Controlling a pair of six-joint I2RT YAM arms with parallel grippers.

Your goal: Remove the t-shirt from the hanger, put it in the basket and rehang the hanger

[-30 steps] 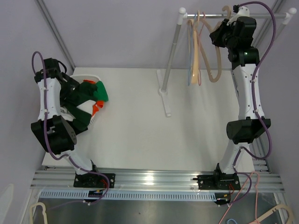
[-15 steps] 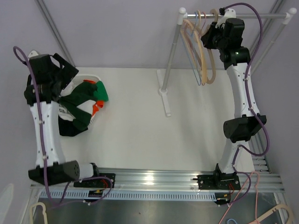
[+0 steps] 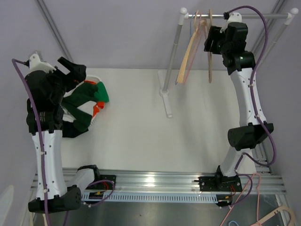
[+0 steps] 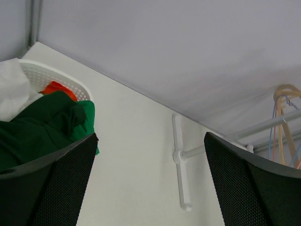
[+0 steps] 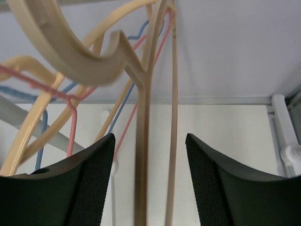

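**Zero garments on the hangers; green t-shirt lies in the basket**

The soft dark-green fabric t-shirt is seen crumpled on top of a pile in the white perforated plastic laundry basket, at the far left of the white table. Orange, white and black fabric is packed around it. That the green piece is the task's shirt is a judgement, since no other candidate is seen.

Handling is judged light, limp and not fragile. It will drape, stretch and drag its neighbours along. A pinch on a bunched fold or at the collar or shoulder seam is preferred over a flat single layer.

The left gripper is held raised over the basket's near side, jaws wide apart, nothing between them.

The right gripper is up at the metal clothes rail, jaws apart. The stems of the beige wooden hangers pass between the fingers without being touched. Thin pink and blue wire hangers hang just beside them, all bare.

Removal is judged done.
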